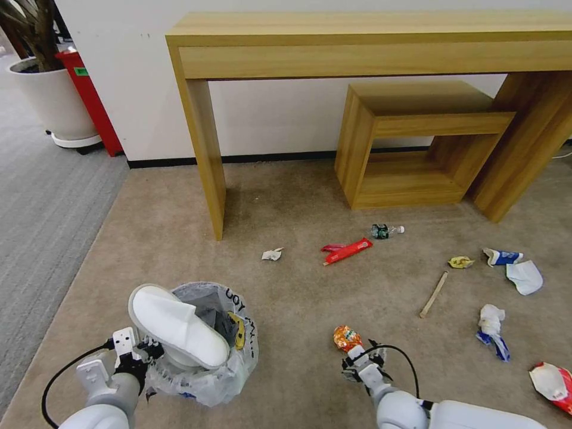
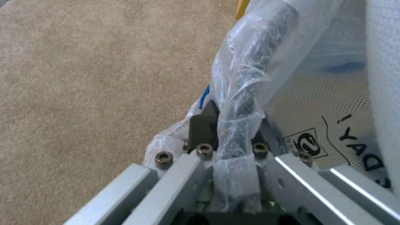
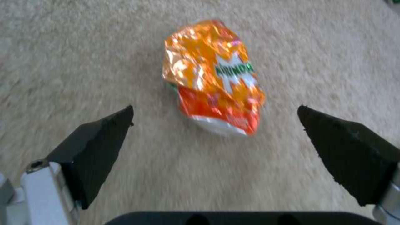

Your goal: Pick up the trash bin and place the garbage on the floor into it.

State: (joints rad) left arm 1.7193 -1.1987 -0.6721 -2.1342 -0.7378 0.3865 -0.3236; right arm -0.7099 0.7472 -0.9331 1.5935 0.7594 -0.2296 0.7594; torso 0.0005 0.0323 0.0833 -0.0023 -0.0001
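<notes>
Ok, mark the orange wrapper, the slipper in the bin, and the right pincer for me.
orange wrapper (image 3: 214, 78): right wrist view, middle of the crumpled foil.
slipper (image 1: 176, 326): head view, middle of its white sole.
right pincer (image 1: 361, 356): head view, midway between its open fingertips.

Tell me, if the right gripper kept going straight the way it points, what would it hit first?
Most likely the orange wrapper. The right gripper is open, and the wrapper lies on the carpet just ahead, between its fingers. How much gap remains is hard to judge.
</notes>
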